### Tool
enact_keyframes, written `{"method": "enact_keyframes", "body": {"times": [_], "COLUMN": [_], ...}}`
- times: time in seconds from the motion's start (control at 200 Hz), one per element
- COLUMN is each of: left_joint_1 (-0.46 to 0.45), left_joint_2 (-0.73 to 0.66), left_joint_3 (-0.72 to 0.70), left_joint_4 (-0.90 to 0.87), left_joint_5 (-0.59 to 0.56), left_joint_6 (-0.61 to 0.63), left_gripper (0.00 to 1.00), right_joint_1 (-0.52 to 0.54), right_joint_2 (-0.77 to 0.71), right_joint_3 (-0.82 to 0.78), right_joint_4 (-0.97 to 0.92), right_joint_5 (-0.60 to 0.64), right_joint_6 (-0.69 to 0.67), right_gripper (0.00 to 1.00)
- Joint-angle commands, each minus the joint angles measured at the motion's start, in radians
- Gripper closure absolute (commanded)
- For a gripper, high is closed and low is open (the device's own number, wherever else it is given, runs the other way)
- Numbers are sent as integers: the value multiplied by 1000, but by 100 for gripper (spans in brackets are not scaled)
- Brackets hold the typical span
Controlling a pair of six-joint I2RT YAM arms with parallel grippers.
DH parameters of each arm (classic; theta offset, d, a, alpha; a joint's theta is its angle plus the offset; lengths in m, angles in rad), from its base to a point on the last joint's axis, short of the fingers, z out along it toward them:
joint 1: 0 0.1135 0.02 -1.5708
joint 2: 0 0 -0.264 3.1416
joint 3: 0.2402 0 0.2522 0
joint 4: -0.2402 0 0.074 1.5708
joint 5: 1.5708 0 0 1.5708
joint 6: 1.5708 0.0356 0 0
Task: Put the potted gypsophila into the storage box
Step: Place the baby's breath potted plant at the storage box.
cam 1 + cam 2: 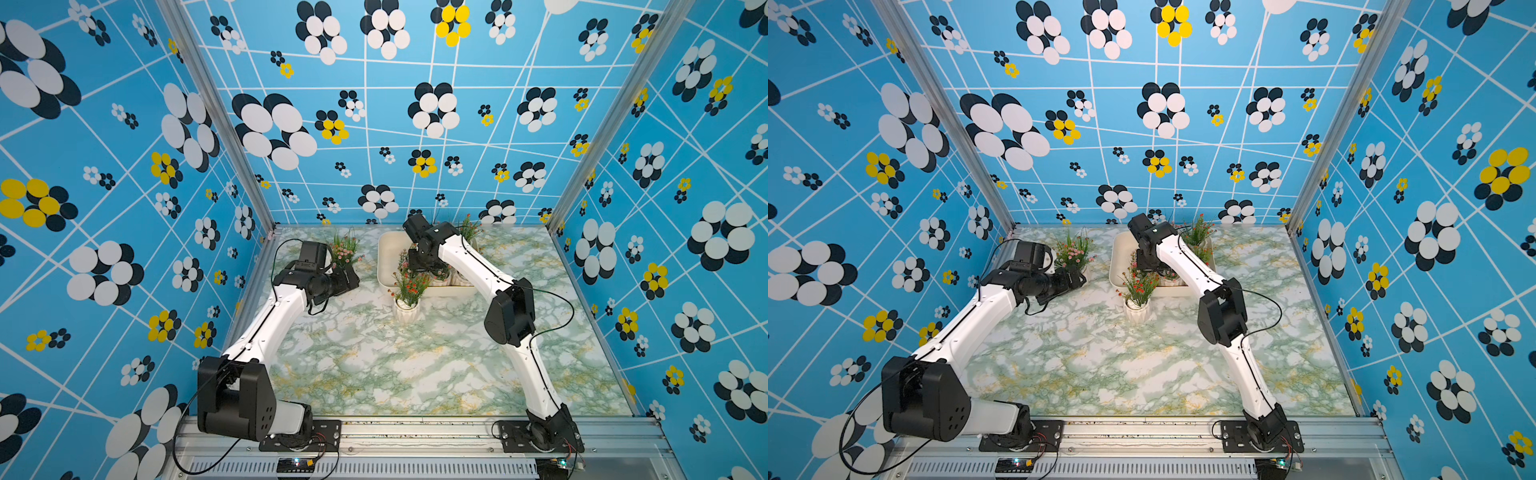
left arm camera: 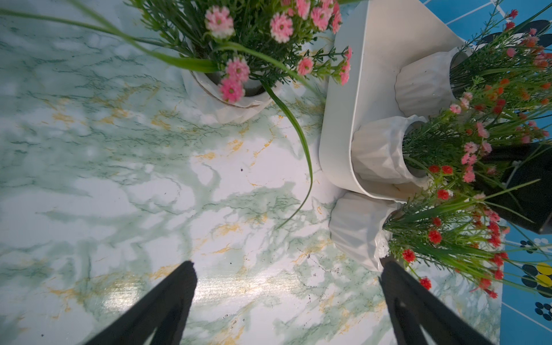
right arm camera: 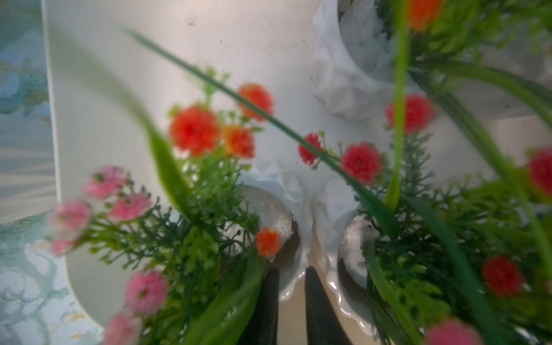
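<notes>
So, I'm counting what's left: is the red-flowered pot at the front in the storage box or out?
Out. The red-flowered pot stands upright on the table, beside the storage box and outside its near rim, in both top views.

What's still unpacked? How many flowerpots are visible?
5. In the storage box: two front pots, one back pot. On the table: red-flowered pot before the box, pink-flowered pot farther left. More may hide.

A: Both top views: mounted high beyond the table's [image 1: 374, 374] 6 o'clock edge, facing down toward 12. Far off; nearly the same whole scene in each.
B: Wrists?
A: Left wrist: near, facing the storage box [image 2: 343, 128] from outside. Right wrist: very near, looking into it, foliage blurred. Box common to all four.
</notes>
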Motion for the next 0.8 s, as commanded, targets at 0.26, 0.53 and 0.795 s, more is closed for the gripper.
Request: {"method": "enact_keyframes", "body": {"times": [0.26,0.53,0.795], "left_joint_1": [-3,-43,-253], "left_joint_2": [-7,-36,-10], "left_joint_3": [-1,-23,-35], "left_joint_4": [-34,-127,-101], "left_joint_5": [4,-47,-112], "left_joint_6": [3,69,-9], "left_gripper": [1,0,1], "right_joint_1": [5,4,-22], "right_joint_2": [-85,-190,-353], "right_joint_3": [57,70,-35], "right_joint_4": [-54,-60,-49], "right_joint_5": [28,71,125], "right_joint_6": [-17,-39,-43], "right_gripper": [76,67,20]}}
